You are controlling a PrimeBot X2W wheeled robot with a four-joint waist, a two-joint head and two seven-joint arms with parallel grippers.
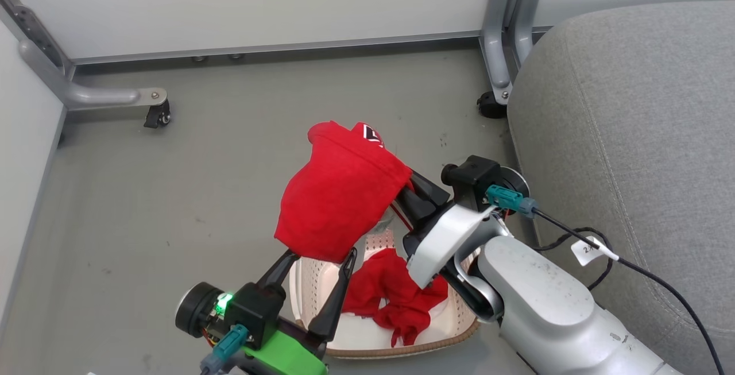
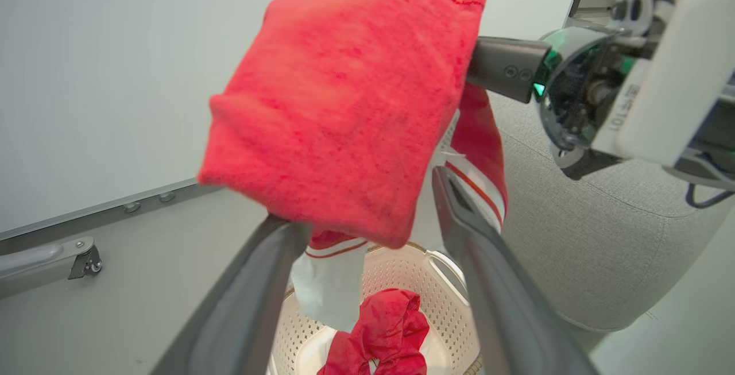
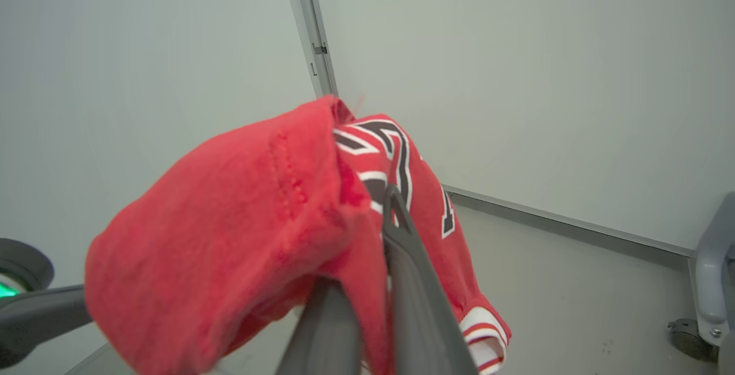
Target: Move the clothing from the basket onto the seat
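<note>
**One garment aloft, one lying in the basket**

The right gripper is clenched on a red garment, which hangs bunched above the basket, clear of its rim. The left gripper stands released just beneath the cloth, fingers spread wide, grasping nothing. To carry well, swing the load rightward to the grey seat, high enough that the striped cuff, which seems to dangle lowest, cannot snag the basket. Let go only over the cushion. Inside the basket lies a second red garment, crumpled on the perforated base.
</note>
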